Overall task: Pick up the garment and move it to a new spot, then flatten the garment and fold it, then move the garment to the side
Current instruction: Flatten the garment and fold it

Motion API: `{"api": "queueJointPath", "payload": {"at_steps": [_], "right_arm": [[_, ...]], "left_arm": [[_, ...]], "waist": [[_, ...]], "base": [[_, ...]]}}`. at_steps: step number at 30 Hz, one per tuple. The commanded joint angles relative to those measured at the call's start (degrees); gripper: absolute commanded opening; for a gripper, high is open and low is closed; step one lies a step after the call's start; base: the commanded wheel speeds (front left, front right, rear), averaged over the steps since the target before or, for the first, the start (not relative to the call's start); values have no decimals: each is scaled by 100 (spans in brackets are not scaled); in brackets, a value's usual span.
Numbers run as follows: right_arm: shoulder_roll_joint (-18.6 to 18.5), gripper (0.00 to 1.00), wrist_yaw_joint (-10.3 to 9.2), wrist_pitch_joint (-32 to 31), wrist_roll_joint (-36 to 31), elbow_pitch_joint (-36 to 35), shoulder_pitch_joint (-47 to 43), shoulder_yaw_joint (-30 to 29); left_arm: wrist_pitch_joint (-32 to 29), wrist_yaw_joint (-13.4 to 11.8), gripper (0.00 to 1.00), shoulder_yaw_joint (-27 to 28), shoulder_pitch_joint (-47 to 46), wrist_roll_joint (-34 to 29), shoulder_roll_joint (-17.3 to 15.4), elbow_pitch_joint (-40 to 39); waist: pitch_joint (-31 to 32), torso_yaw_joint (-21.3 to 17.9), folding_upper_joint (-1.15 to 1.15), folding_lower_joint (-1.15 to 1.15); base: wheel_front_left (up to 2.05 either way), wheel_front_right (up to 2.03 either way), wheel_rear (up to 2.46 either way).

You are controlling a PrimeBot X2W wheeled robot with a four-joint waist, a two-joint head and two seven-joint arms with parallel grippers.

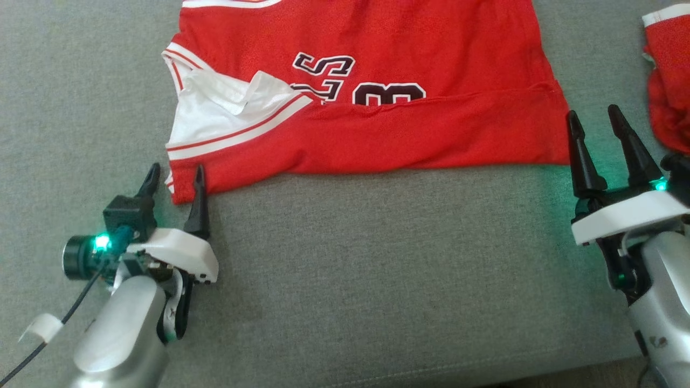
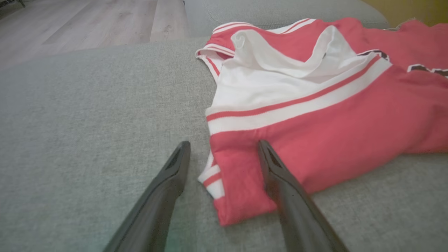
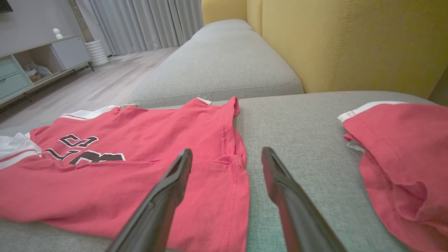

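L gripper [image 1: 177, 168] & R gripper [image 1: 593, 113] are both spread wide, holding nothing. Each straddles a near corner of the jersey [image 1: 388, 134], just ahead on the grey cushion [image 1: 377, 269]. Its long axis runs L–R, near edge doubled over the lettering. Far hem cut off. 2nd red garment [image 1: 668, 81] at R only partly seen.

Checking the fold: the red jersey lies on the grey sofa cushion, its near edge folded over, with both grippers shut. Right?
No, both are open: the head view shows the left gripper and right gripper with fingers spread, holding nothing. The red jersey and grey sofa cushion are as said.
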State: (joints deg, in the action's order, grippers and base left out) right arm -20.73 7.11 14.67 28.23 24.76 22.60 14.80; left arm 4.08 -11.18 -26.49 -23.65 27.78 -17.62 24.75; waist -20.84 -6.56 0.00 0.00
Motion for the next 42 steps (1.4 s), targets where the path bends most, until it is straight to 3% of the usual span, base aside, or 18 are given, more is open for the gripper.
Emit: {"api": "queueJointPath", "payload": {"at_steps": [1,3,4,5,6,7,21,34,40,41,42], "right_arm": [[-84,100,37,33,34,-154,-53,73],[-79,100,37,33,51,-116,-61,75],[-75,100,37,33,58,-92,-64,82],[-61,100,37,33,79,-51,-74,87],[-38,100,37,33,105,1,-89,103],[-12,100,37,33,140,67,-105,123],[254,100,37,32,704,1830,132,432],[231,100,37,32,584,1800,410,6],[358,100,37,32,523,2072,571,117],[373,89,37,32,539,2161,596,154],[382,62,37,32,545,2251,620,199]], "left_arm": [[-18,-43,100,157,-55,49,-153,-114],[-140,-78,100,132,8,68,-166,-62],[-189,-119,84,115,32,48,-183,-40],[-226,-151,45,97,61,34,-195,-33],[-240,-157,26,96,94,51,-195,-45],[-245,-134,0,89,137,79,-192,-65],[97,-108,0,-86,507,-58,-341,-553],[152,-56,0,-167,394,-52,-344,-613],[170,-54,0,-195,329,-45,-328,-608],[171,-56,0,-204,322,-45,-320,-607],[171,-57,0,-212,315,-44,-313,-604]], "waist": [[1,-6,0,0],[7,-18,0,0],[15,-23,0,0],[26,-29,0,0],[38,-32,0,0],[60,-33,0,0],[398,218,0,0],[386,374,0,0],[335,439,0,0],[333,451,0,0],[331,464,0,0]], "base": [[0,0,0],[0,0,0],[0,0,0],[0,0,0],[0,0,0],[0,0,0],[0,0,0],[0,0,0],[0,0,0],[0,0,0],[0,0,0]]}}
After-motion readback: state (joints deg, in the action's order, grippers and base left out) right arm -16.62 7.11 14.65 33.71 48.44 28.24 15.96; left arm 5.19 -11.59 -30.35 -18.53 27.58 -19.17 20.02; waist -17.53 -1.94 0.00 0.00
